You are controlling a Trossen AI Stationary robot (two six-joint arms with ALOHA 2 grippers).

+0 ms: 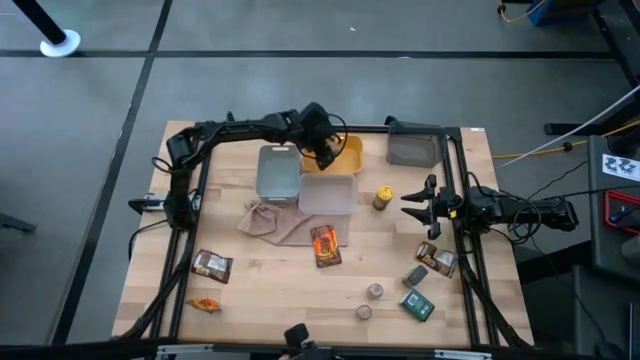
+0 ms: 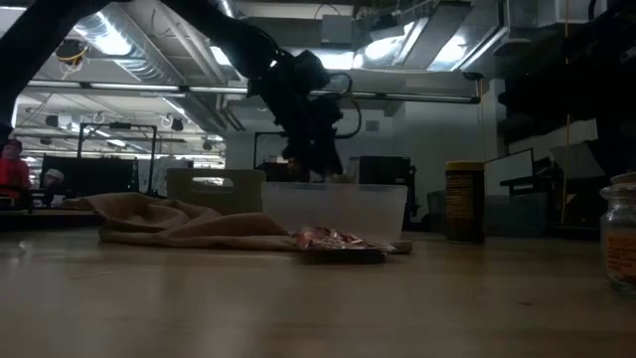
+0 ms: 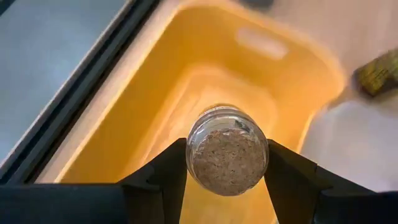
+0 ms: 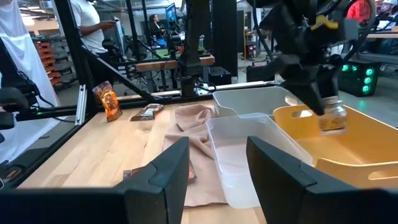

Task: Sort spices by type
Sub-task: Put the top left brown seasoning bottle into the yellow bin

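My left gripper hangs over the yellow tray at the table's far side, shut on a tiny round jar with a tan cork top. The right wrist view shows that jar under the dark fingers, above the yellow tray. My right gripper waits open at the table's right side, nothing between its fingers. A yellow-capped bottle stands upright beside the clear tray. An orange packet lies flat near the beige cloth. My left gripper pinches the jar between its two fingers, one on each side of the glass wall just under the cork top. The fingers come slanting down from the table's left. The jar hangs about upright over the yellow tray's inside.
A grey tray sits left of the clear one; another grey tray is at the far right. Two jars, dark boxes and a packet lie near right. Two packets lie near left.
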